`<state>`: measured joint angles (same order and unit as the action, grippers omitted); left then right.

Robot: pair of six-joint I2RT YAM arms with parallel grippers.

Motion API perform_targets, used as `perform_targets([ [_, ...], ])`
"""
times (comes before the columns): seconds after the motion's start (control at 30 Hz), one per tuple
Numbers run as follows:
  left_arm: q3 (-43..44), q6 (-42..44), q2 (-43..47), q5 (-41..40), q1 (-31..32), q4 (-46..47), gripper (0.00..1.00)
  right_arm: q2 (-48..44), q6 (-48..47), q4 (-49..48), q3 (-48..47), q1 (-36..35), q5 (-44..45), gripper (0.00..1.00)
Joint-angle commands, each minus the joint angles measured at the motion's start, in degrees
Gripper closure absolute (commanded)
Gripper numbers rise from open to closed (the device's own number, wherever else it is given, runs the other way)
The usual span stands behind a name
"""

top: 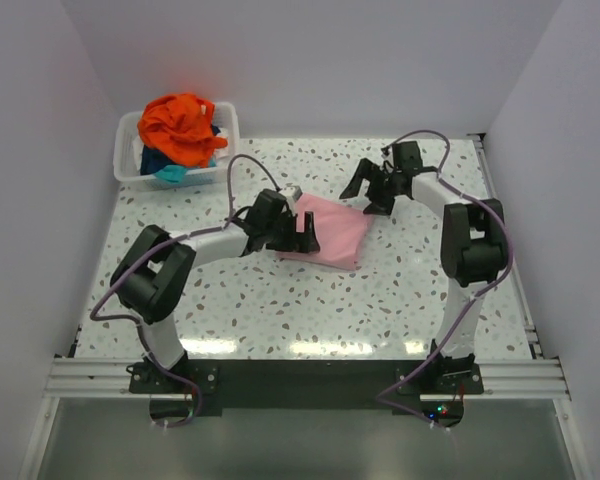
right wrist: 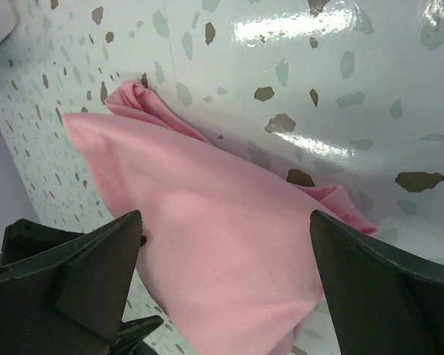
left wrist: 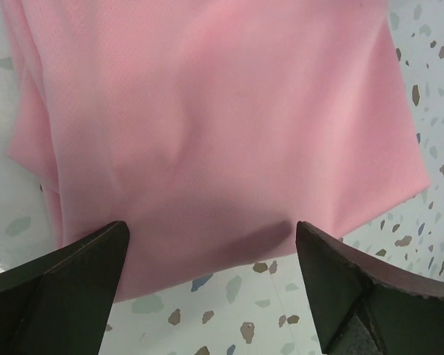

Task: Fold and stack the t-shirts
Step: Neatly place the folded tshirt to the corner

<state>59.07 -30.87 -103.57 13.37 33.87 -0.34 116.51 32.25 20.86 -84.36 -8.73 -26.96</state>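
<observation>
A light pink t-shirt (top: pixel 332 232) lies folded flat in the middle of the table. It fills the left wrist view (left wrist: pixel 207 126) and shows in the right wrist view (right wrist: pixel 222 244). My left gripper (top: pixel 303 228) is open over the shirt's left edge, its fingers (left wrist: pixel 66 281) apart and holding nothing. My right gripper (top: pixel 370 190) is open just above the shirt's far right corner, its fingers (right wrist: pixel 385 288) wide apart and empty. A bright orange t-shirt (top: pixel 183 125) lies heaped on teal and dark blue shirts (top: pixel 168 168) in the bin.
A white plastic bin (top: pixel 128 150) stands at the far left corner of the speckled table (top: pixel 280 310). White walls close the table on the left, back and right. A metal rail (top: pixel 300 375) runs along the near edge.
</observation>
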Motion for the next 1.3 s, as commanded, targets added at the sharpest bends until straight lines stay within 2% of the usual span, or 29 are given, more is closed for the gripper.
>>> perform_targets([
  [0.0,0.3,0.2,6.5,-1.8,1.3,0.4,0.0,-4.7,-2.8,1.4,-2.0,0.0,-5.0,0.01],
  [0.17,1.8,-1.2,10.8,-3.2,1.8,-1.8,0.0,-14.3,-1.9,-1.0,2.1,-2.8,-8.9,0.01],
  [0.3,1.8,-2.3,12.1,-3.9,1.7,-1.0,0.0,-23.5,6.0,-8.4,14.0,-4.7,-8.5,0.01],
  [0.43,1.6,-3.1,10.0,0.2,1.8,-0.5,0.0,-27.9,9.7,-11.1,21.7,-8.6,-5.9,0.01],
  [0.47,1.2,-3.5,9.4,1.3,1.8,2.2,0.0,-28.6,11.4,-12.2,24.7,-9.0,-6.0,0.01],
  [0.53,-1.0,-4.7,9.3,3.1,1.8,4.7,0.0,-29.1,13.0,-15.5,27.7,-9.5,-5.4,0.01],
  [0.63,-2.6,-5.6,8.1,2.6,1.8,8.2,0.0,-26.7,12.7,-12.9,30.0,-9.5,-3.8,0.01],
  [0.83,-2.5,-6.1,3.8,0.4,1.7,7.2,0.0,-22.0,10.8,-12.1,34.5,-8.3,-4.1,0.01],
  [0.97,-4.5,-6.4,2.6,-0.7,1.6,6.1,0.0,-22.3,8.8,-11.8,37.8,-6.0,-2.3,0.01],
  [1.13,-8.7,-6.4,4.4,-2.4,1.4,5.8,0.0,-23.8,5.6,-9.9,39.2,-3.4,-2.0,0.01],
  [1.27,-11.1,-6.2,10.8,-3.9,1.4,4.0,0.0,-26.9,2.2,-6.7,37.3,-3.1,-1.5,0.01],
])
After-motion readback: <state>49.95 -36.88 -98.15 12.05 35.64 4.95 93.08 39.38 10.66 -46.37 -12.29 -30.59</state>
